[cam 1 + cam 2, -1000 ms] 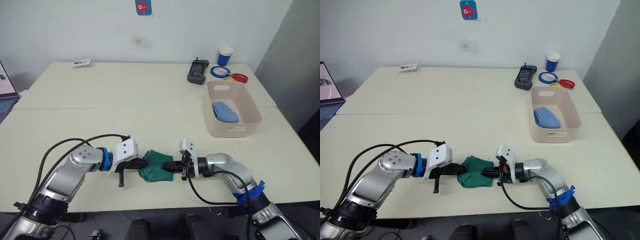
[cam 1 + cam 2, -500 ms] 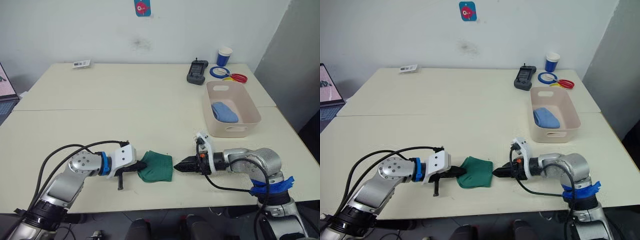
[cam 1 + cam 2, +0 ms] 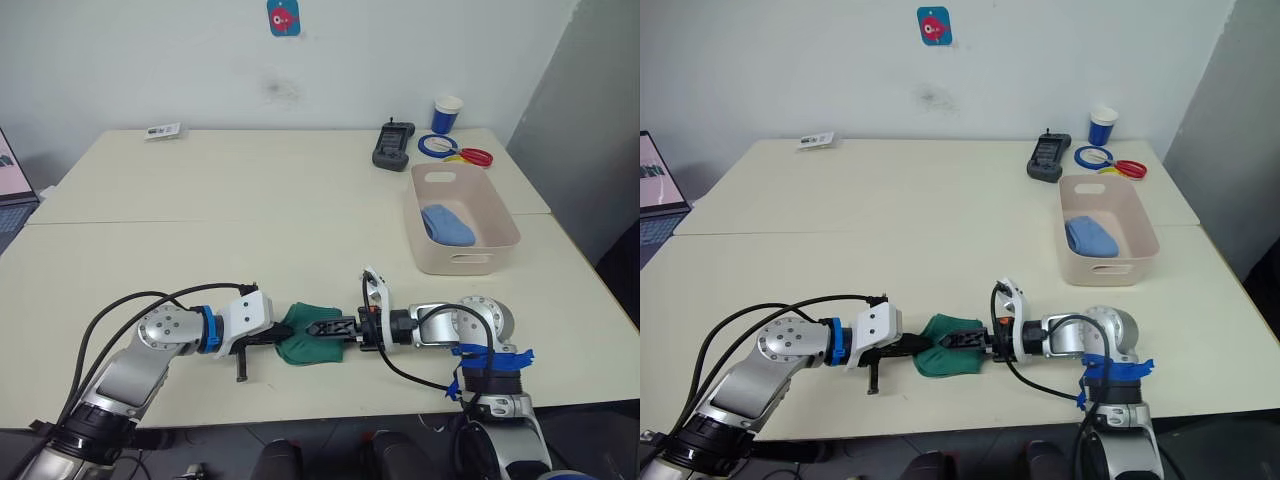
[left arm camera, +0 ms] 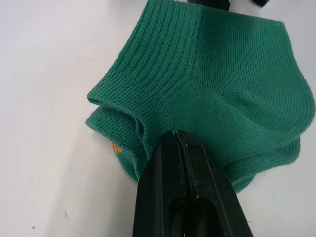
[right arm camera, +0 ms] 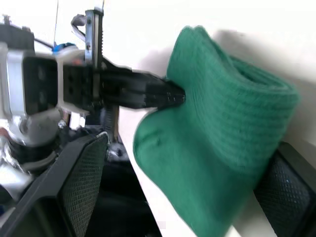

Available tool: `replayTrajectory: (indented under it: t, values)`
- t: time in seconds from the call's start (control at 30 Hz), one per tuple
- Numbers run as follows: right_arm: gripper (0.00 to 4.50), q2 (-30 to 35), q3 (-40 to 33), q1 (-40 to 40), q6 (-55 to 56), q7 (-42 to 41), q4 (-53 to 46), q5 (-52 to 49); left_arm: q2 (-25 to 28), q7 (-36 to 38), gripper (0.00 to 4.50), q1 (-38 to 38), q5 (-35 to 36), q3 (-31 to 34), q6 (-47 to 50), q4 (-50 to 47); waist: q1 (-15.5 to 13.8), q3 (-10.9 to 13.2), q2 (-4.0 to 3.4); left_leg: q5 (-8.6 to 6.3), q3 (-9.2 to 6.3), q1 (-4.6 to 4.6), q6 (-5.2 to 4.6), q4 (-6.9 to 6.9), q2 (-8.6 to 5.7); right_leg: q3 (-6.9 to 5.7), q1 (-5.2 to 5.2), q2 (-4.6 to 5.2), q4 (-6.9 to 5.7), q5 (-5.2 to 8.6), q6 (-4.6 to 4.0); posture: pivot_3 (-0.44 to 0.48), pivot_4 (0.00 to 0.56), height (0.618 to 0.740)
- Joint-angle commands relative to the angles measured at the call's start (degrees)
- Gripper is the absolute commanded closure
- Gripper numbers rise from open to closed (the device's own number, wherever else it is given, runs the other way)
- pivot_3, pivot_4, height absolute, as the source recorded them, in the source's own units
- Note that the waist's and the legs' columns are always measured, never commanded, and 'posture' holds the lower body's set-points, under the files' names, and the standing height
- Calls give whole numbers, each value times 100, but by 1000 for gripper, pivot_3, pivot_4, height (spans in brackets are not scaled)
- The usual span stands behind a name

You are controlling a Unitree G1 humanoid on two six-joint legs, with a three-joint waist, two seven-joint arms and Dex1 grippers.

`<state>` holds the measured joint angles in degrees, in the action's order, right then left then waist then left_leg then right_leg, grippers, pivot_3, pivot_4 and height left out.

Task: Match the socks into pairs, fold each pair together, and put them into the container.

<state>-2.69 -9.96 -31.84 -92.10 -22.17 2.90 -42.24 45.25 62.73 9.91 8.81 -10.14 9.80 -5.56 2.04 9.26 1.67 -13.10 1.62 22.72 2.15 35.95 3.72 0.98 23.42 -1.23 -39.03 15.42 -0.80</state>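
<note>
While the left gripper [image 4: 183, 143] pinched them, the folded dark green socks [image 3: 312, 334] sat between the right gripper's [image 3: 333, 327] spread fingers.

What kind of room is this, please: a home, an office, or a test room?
Probably an office or lab room set up for robot trials. Two plain pale tables stand pushed together against a bare white wall, and a laptop sits at the edge, with a black handheld controller near the pink tub.
</note>
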Motion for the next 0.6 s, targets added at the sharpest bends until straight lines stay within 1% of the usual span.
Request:
replayTrajectory:
  t: [0.03,0.1,0.17,0.47,0.5,0.6]
  values:
    - [9,-133,-88,-72,-40,201,75,-15,86,51,4500,-215,-143,-135,175,97,4,0,-1,0,0,-1,0,0,1,-1,0,-2,0,0,0,0,150,740]
    - [397,-171,-58,-36,-39,234,20,49,107,59,4500,-254,-125,-86,198,61,4,0,-1,0,-1,-1,0,-2,3,-1,0,-3,0,0,0,0,150,740]
    - [940,-199,-11,-10,-28,257,-44,92,118,66,4500,-290,-111,-53,217,31,6,0,-1,0,-1,0,0,-4,2,0,2,-3,1,0,-1,0,150,740]
    - [4224,-193,107,-6,111,253,-15,188,44,89,4500,-221,72,82,441,-45,34,-2,1,0,-1,6,0,-6,2,0,9,-4,2,1,-1,0,150,740]
    - [4458,-181,113,-5,133,240,-15,200,28,83,4500,-206,118,113,470,-54,39,-2,2,0,-1,4,0,-6,3,0,7,-4,2,1,-1,0,150,740]
    - [4458,-103,134,24,183,192,-51,224,16,184,4500,-157,537,371,658,-218,51,-1,1,0,-2,4,0,-6,3,-2,7,-4,2,0,0,0,150,740]
